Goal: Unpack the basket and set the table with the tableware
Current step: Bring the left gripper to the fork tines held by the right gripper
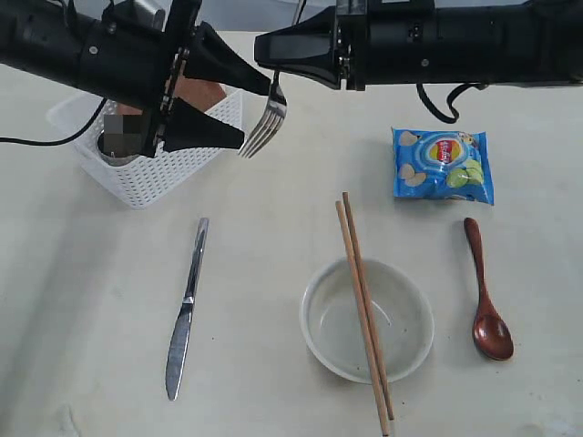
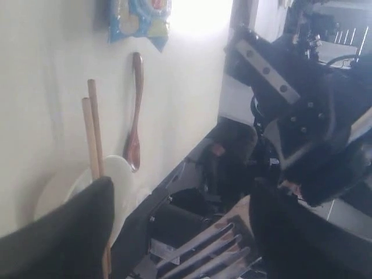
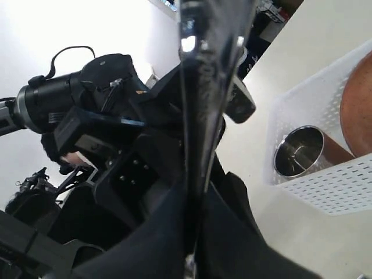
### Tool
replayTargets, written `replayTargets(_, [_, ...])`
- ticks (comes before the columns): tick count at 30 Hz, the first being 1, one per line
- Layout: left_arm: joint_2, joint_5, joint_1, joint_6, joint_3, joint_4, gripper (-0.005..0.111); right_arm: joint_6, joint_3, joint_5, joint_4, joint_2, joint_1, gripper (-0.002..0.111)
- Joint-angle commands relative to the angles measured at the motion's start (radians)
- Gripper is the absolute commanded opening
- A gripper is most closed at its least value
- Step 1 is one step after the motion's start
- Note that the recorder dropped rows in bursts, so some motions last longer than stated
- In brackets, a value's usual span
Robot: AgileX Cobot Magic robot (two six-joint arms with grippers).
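Basket (image 1: 155, 177) 1 | fork (image 1: 264, 123) 1 | knife (image 1: 187, 305) 1 | chopsticks (image 1: 364, 300) 2 | bowl (image 1: 321, 350) 1

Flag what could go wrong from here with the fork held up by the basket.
1. The right tool grips the fork partway along its handle, tines hanging down; it could pivot or slip.
2. The open left tool sits beside the tines; either arm moving could snag them.
3. The chopsticks lie loose across the bowl; a nudge may roll them off.
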Motion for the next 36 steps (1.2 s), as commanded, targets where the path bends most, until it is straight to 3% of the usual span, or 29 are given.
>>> replayTargets(1, [-0.005, 0.008, 0.001, 0.004, -0.006, -0.017, 0.063, -0.037, -0.004, 0.008, -0.024, -0.054, -0.003, -0.001])
replayTargets(8, [-0.005, 0.008, 0.001, 0.006, -0.006, -0.017, 0.063, 0.013, -0.004, 0.008, -0.084, -0.075, -0.008, -0.001])
replayTargets(16, [-0.005, 0.008, 0.001, 0.067, -0.006, 0.011, 0.063, 0.18, -0.004, 0.008, -0.103, -0.072, -0.106, -0.001])
replayTargets(21, [-0.005, 0.008, 0.001, 0.301, -0.006, 0.015, 0.063, 0.411, -0.004, -0.068, -0.113, -0.072, -0.13, -0.001])
replayTargets(27, [-0.005, 0.008, 0.001, 0.447, -0.006, 0.012, 0.063, 0.476, -0.004, -0.161, -0.153, -0.072, -0.102, -0.001])
replayTargets(36, [-0.005, 0.008, 0.001, 0.737, -0.006, 0.018, 0.063, 0.612, -0.004, -0.339, -0.231, -0.072, 0.017, -0.001])
